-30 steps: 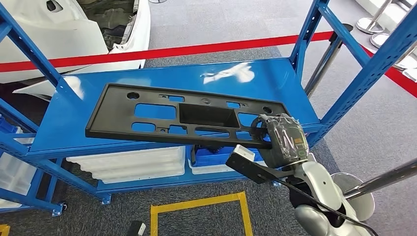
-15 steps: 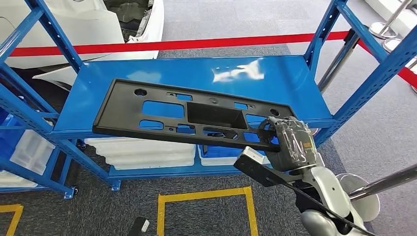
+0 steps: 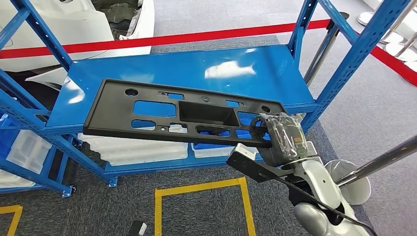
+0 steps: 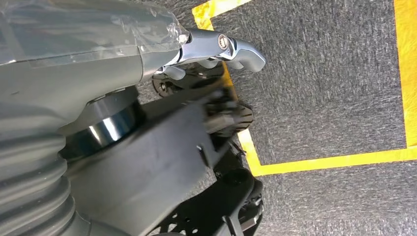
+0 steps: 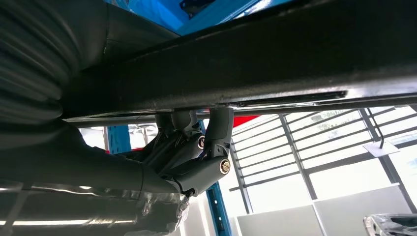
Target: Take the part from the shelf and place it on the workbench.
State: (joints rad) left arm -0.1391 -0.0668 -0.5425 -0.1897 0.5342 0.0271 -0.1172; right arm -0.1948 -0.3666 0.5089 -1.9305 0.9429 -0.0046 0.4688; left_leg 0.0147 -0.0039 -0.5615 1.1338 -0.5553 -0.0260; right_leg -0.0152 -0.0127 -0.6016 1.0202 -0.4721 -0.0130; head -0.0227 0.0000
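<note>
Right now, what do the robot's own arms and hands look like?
The right arm is rounded silver metal with dark joints and a thin black cable along it. The right hand is dark grey, wrapped in clear crinkly plastic film, with an orange and green marking on its back. A flat black bracket with a white block juts beside the wrist. The left hand has a grey ribbed cover, clear film and shiny silver fingers.

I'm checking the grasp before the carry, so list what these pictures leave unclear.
- Head view: the right hand grips the black part; its fingers lie under the part's edge, hidden.
- Right wrist view: the part runs past the picture's edges.
- Left wrist view: the left hand hangs over the floor; its fingers partly hide one another.
- Head view: things under the shelf are half hidden.
</note>
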